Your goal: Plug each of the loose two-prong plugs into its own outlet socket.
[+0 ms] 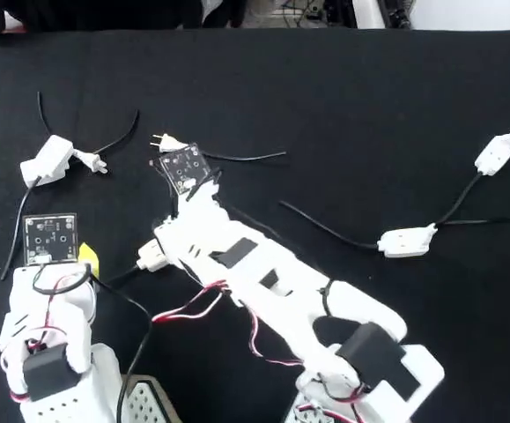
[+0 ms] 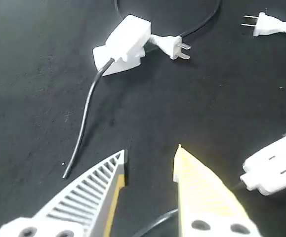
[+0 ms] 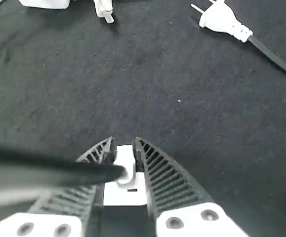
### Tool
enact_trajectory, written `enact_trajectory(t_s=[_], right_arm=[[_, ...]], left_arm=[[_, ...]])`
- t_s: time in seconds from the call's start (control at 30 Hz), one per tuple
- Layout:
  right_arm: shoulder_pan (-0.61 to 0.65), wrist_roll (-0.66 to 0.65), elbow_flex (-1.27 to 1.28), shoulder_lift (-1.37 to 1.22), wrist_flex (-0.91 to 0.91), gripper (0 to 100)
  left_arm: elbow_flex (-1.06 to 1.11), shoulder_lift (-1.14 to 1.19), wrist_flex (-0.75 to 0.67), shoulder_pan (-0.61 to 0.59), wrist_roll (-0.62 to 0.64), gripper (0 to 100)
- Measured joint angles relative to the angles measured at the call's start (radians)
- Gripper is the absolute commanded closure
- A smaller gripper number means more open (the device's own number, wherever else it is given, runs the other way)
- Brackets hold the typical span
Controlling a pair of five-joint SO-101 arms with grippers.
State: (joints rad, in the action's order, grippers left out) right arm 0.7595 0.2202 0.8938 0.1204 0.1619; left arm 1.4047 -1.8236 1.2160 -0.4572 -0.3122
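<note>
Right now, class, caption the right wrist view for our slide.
Right gripper shut on a white connector, a loose plug lying ahead.

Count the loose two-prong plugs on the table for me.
2. In the high view, one plug lies beside the far-left socket, on its right. The other plug lies a little farther right. Others may be hidden.

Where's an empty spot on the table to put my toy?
Biggest bare patch: the table's far middle, between the loose plug and the far-right socket. The near left is crowded with the socket block, left arm and right arm.
</note>
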Motion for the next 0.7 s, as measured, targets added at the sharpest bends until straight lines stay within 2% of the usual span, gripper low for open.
enact_trajectory(t_s=[0.33,0.5,0.7], right_arm=[[-0.003,0.000,-0.080,-0.014,0.121,98.7],[-0.018,0.000,-0.150,-0.020,0.242,98.7],[-0.018,0.000,-0.175,-0.057,0.261,98.7]], left_arm=[[0.003,0.000,-0.008,-0.009,0.002,83],[0.003,0.000,-0.008,-0.009,0.002,83],[0.003,0.000,-0.008,-0.009,0.002,83]])
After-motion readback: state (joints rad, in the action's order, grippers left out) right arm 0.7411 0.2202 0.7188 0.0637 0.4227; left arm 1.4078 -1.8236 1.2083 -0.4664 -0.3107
